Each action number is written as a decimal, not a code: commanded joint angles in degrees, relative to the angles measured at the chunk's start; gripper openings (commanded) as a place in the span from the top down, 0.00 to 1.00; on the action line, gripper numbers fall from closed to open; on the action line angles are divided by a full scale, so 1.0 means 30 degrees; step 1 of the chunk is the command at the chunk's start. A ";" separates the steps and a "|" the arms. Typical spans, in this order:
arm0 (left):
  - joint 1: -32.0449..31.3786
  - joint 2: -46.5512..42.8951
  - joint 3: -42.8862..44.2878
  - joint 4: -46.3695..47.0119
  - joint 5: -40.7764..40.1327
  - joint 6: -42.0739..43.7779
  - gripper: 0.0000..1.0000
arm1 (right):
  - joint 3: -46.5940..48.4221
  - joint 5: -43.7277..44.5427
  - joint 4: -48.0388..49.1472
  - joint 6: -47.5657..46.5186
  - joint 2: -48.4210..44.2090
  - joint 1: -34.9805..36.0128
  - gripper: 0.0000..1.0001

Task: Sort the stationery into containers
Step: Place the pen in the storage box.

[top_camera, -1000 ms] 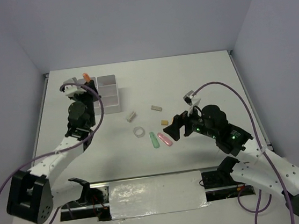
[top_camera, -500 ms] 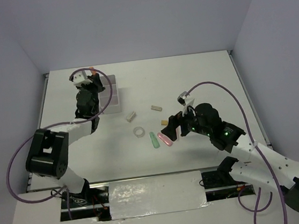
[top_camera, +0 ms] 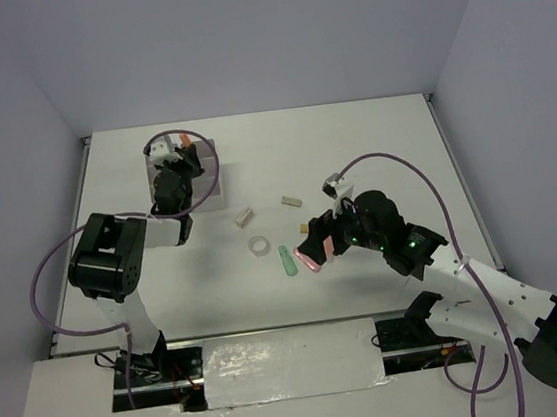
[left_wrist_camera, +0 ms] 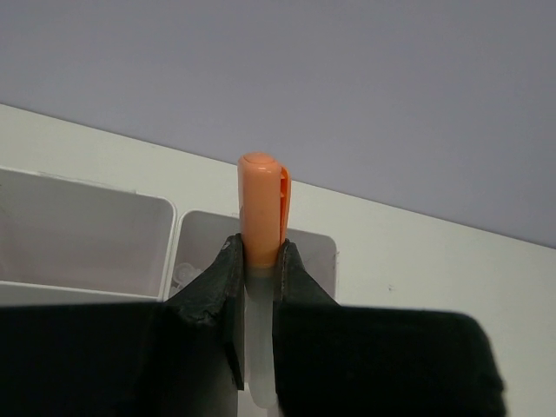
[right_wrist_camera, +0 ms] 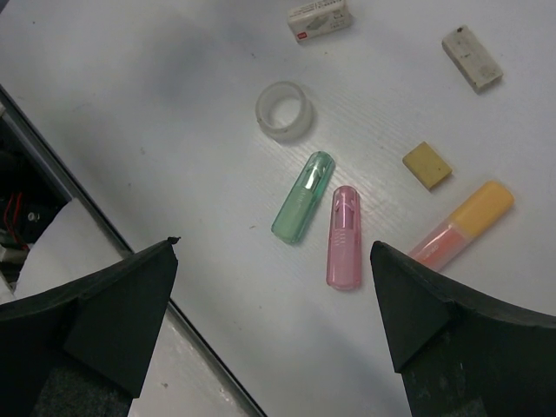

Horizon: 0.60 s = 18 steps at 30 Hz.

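The left gripper (left_wrist_camera: 258,261), pinching an orange marker (left_wrist_camera: 261,208) upright just below its cap, has swung within the last second from beside the box (left_wrist_camera: 87,234) to above its far end. The marker's lower end is hidden, so the compartment beneath it is uncertain, though it appears to be a far corner one. The drop looks close. Right of the box, the right gripper (right_wrist_camera: 274,246), jaws spread wide and empty, has slid nearer the box. It now hangs over the green marker (right_wrist_camera: 302,197) and pink marker (right_wrist_camera: 345,236), which lie side by side on the bench (right_wrist_camera: 174,104). The tape ring (right_wrist_camera: 283,109), a two-tone marker (right_wrist_camera: 460,224) and three small blocks (right_wrist_camera: 426,165) also wait right of the box, unsorted.
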 commanded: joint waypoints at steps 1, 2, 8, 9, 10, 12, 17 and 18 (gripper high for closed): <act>0.0207 0.0655 0.0677 0.2376 0.0216 -0.0346 0.93 | 0.0322 -0.0352 0.1066 -0.0331 -0.0062 -0.0082 0.00; 0.0265 0.0801 0.0736 0.2317 0.0304 -0.0521 0.93 | 0.0322 -0.0382 0.1067 -0.0331 -0.0120 -0.0082 0.00; 0.0295 0.1038 0.0004 0.3313 0.0451 -0.0874 0.78 | 0.0293 -0.0440 0.1096 -0.0331 -0.0209 -0.0081 0.00; 0.0324 0.1008 -0.0025 0.3254 0.0596 -0.0845 0.72 | 0.0264 -0.0470 0.1125 -0.0331 -0.0209 -0.0082 0.00; 0.0295 0.0950 -0.0054 0.3138 0.0540 -0.0874 0.63 | 0.0264 -0.0528 0.1125 -0.0331 -0.0209 -0.0053 0.00; 0.0295 0.0832 -0.0317 0.3311 0.0510 -0.0933 0.35 | 0.0235 -0.0558 0.1067 -0.0331 -0.0238 -0.0082 0.00; 0.0324 0.0247 -0.1079 0.3869 0.0509 -0.1050 0.29 | 0.0176 -0.0558 0.1067 -0.0273 -0.0443 -0.0082 0.00; 0.0324 0.0101 -0.1138 0.3869 0.0365 -0.1050 0.28 | 0.0205 -0.0558 0.1067 -0.0272 -0.0472 -0.0082 0.00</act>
